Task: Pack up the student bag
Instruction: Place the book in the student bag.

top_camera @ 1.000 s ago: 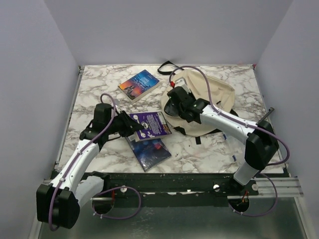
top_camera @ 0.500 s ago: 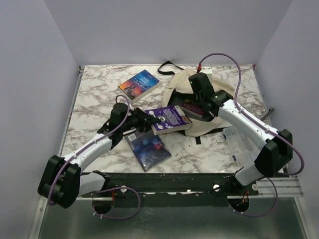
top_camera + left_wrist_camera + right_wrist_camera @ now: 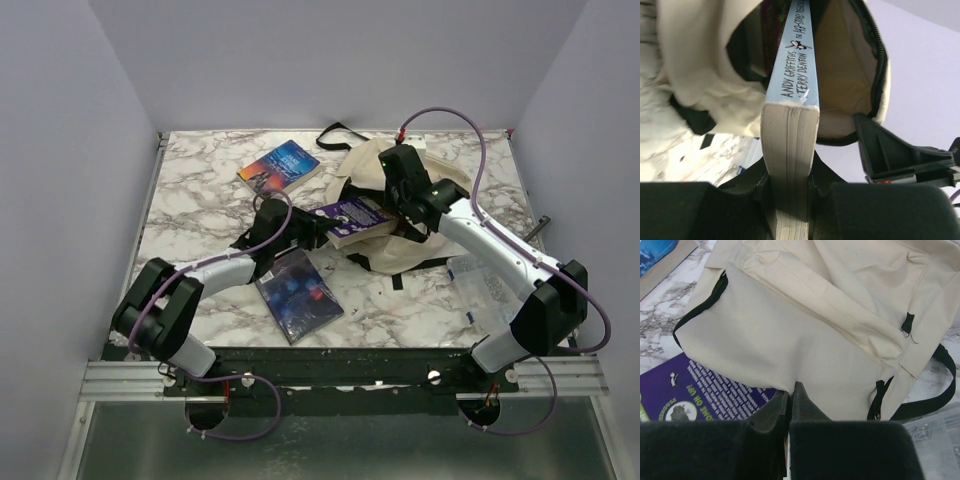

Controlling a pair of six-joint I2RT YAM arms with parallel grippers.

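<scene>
The student bag [image 3: 362,160], a cream fabric backpack with black trim, lies at the far right of the marble table [image 3: 190,200], its mouth turned toward the middle and one black strap [image 3: 335,132] looping out at the back edge. The right gripper [image 3: 789,400] has its fingertips pressed together on the hem of the bag's upper flap, holding the mouth agape. Into that gap reaches a purple paperback [image 3: 352,218] (its pale-blue spine reads "Andy Griffiths, Terry Denton" in the left wrist view), with its far end just inside the opening and its near end clamped between the fingers of the left gripper [image 3: 300,228], jaws narrowed to the thickness of the pages. The left arm stretches low across the table from the near left. Under it, toward the front edge, a dark blue book [image 3: 298,295] lies flat, while a blue-and-orange book [image 3: 280,170] rests at the far side, just left of the bag. A clear plastic box [image 3: 485,285] sits at the right, partly under the right arm.
</scene>
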